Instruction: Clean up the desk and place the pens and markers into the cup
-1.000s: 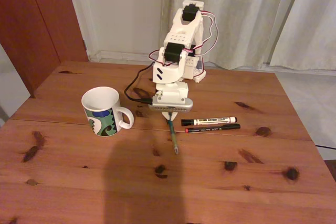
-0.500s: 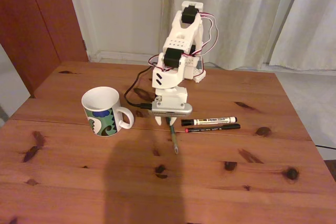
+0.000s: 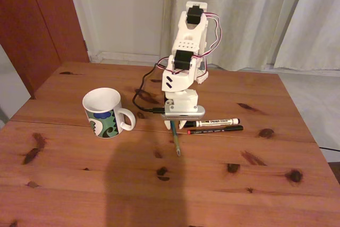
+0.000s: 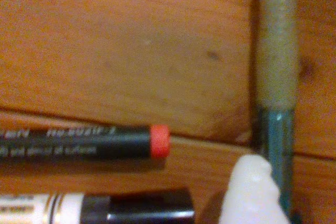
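Teal pen [image 4: 275,129] is lying just beside the white fingertip [image 4: 251,192] in the wrist view, running away from it across the desk [image 3: 79,184]. In the fixed view the gripper [image 3: 174,125] is hanging low over that pen's [image 3: 174,139] far end; whether its jaws are spread or pinching cannot be told. For a sound pick, the fingers should be straddling the barrel squarely, keeping off the black pen [image 4: 84,142] and the marker [image 4: 94,208] lying alongside. The cup [image 3: 104,112] is standing well apart, off to the left in that view.

Fixed view faces the arm; wrist view hugs the desk [image 4: 131,51]
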